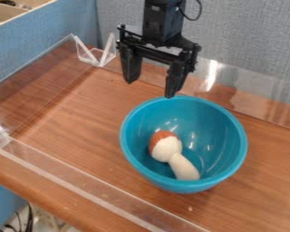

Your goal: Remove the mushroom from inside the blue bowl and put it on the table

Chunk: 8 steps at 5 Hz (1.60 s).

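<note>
A glossy blue bowl [185, 143] stands on the reddish-brown wood table [75, 113], toward the front right. Inside it, on the left part of the bottom, lies the mushroom [173, 156] on its side, orange-tan cap toward the back, thick cream stem toward the front. My black gripper [152, 79] hangs pointing down just behind and above the bowl's far rim. Its two fingers stand wide apart with nothing between them. It touches neither bowl nor mushroom.
Low clear acrylic walls [62, 181] border the tabletop on the front, left and back sides. A blue panel [44, 41] rises behind the left wall. Bare wood lies left of the bowl.
</note>
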Motion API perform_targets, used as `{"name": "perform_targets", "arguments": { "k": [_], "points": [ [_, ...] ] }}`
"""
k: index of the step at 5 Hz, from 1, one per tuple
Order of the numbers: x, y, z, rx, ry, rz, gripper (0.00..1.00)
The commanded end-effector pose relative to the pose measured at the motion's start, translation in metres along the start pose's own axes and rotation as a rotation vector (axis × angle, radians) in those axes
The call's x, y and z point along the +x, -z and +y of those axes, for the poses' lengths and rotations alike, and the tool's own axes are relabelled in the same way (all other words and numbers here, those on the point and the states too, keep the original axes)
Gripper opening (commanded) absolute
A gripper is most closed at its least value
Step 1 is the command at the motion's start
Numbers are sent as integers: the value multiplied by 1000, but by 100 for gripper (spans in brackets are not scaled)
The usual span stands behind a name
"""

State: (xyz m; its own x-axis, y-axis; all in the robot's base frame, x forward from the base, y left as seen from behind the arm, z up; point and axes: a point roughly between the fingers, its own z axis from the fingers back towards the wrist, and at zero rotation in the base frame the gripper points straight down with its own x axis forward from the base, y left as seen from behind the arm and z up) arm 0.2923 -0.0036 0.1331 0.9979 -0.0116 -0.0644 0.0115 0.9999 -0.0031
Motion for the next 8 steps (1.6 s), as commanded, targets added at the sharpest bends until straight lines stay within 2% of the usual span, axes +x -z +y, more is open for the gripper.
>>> {"name": "perform_targets", "arguments": {
  "k": [1,3,4,8],
  "points": [
    [-4,12,-8,-21,-37,-10,100],
    [-9,62,-25,-67,-107,-24,100],
    [-6,83,-31,-83,-112,-26,100],
    [1,103,-36,-104,-120,-24,100]
  ]
}}
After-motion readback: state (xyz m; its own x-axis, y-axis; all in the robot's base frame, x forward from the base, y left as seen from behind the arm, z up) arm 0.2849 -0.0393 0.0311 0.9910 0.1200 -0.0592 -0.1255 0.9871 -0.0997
